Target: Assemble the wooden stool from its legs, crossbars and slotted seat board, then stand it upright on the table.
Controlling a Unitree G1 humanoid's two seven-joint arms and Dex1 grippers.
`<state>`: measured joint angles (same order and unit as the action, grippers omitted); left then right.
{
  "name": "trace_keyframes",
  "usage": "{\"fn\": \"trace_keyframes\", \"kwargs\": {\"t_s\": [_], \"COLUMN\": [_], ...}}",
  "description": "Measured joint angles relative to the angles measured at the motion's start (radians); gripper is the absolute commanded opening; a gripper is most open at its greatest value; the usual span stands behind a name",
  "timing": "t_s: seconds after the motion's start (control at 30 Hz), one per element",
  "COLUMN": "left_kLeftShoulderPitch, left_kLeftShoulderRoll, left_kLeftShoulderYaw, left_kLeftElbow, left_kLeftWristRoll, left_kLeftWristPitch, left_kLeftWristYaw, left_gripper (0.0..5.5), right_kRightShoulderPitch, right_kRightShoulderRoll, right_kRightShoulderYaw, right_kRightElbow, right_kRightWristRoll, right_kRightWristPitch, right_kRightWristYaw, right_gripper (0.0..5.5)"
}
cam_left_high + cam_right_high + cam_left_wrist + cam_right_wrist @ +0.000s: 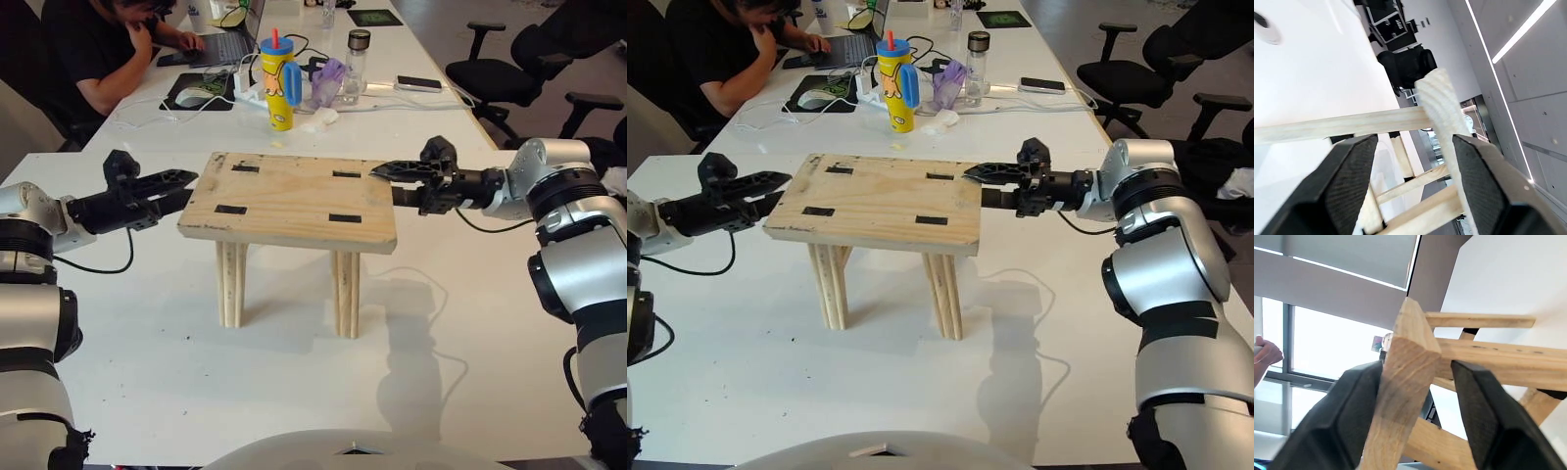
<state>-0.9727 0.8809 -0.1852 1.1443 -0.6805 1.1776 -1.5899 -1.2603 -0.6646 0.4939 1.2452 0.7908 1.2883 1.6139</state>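
1. Two grippers flank a wooden stool (294, 230) that stands upright on the white table (147, 372), about midway between the arms.
2. The stool's seat board (294, 196) lies flat on top, with four dark slots (231, 210) showing in its upper face.
3. Its legs (231, 284) reach down to the tabletop in two pairs, one under each end of the seat.
4. The left gripper (186, 188) sits at the left end of the seat board, level with its edge.
5. Its fingers (1347, 191) are spread wider than the board is thick. In the left wrist view the board's end lies between them, close against one pad and clear of the other, so the wood is not clamped.
6. The right gripper (387, 183) sits at the right end of the seat, one finger over the top face and the other below it.
7. Those fingers (1352, 416) are parted too. In the right wrist view a corner of the board stands between them, near one pad, with a narrow gap to the other.
8. On the far part of the table, well behind the stool, stand a yellow cup (278, 83) with a straw and a clear bottle (357, 64), with a phone (419, 83) lying farther right.
9. Black office chairs (495, 69) stand beyond the table's right side.
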Motion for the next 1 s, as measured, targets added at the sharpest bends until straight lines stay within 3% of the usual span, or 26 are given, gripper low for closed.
{"fn": "trace_keyframes", "kwargs": {"t_s": [0.07, 0.2, 0.4, 0.47, 0.6, 0.73, 0.9, 1.0], "left_kLeftShoulderPitch": [0.031, 0.237, 0.693, 0.807, 0.982, 1.097, 1.09, 1.019], "left_kLeftShoulderRoll": [0.04, 0.119, 0.149, 0.138, 0.092, 0.082, 0.03, -0.016], "left_kLeftShoulderYaw": [-0.002, 0.005, 0.101, 0.159, 0.238, 0.24, 0.178, 0.078], "left_kLeftElbow": [-0.021, -0.159, -0.588, -0.715, -1.01, -1.33, -1.513, -1.615], "left_kLeftWristRoll": [0.021, -0.019, -0.179, -0.214, -0.247, -0.179, -0.072, 0.053], "left_kLeftWristPitch": [-0.027, -0.051, -0.03, -0.024, -0.042, -0.153, -0.273, -0.371], "left_kLeftWristYaw": [-0.022, -0.025, -0.022, -0.003, 0.098, 0.22, 0.341, 0.42], "left_gripper": [3.75, 3.78, 3.78, 3.78, 3.31, 2.62, 1.9, 1.28], "right_kRightShoulderPitch": [0.009, 0.057, 0.108, 0.163, 0.458, 0.77, 0.919, 0.95], "right_kRightShoulderRoll": [-0.039, -0.101, -0.167, -0.196, -0.262, -0.358, -0.413, -0.397], "right_kRightShoulderYaw": [-0.055, -0.177, -0.491, -0.523, -0.38, -0.181, -0.141, -0.141], "right_kRightElbow": [0.019, 0.026, 0.013, -0.049, -0.279, -0.522, -0.902, -1.158], "right_kRightWristRoll": [-0.052, -0.096, 0.015, 0.011, -0.087, -0.242, -0.196, -0.171], "right_kRightWristPitch": [-0.053, -0.111, 0.096, 0.078, -0.153, -0.43, -0.501, -0.53], "right_kRightWristYaw": [0.002, 0.002, 0.002, 0.002, 0.002, 0.0, 0.001, 0.0], "right_gripper": [2.54, 2.54, 2.54, 2.54, 2.05, 1.35, 0.59, 0.0]}}
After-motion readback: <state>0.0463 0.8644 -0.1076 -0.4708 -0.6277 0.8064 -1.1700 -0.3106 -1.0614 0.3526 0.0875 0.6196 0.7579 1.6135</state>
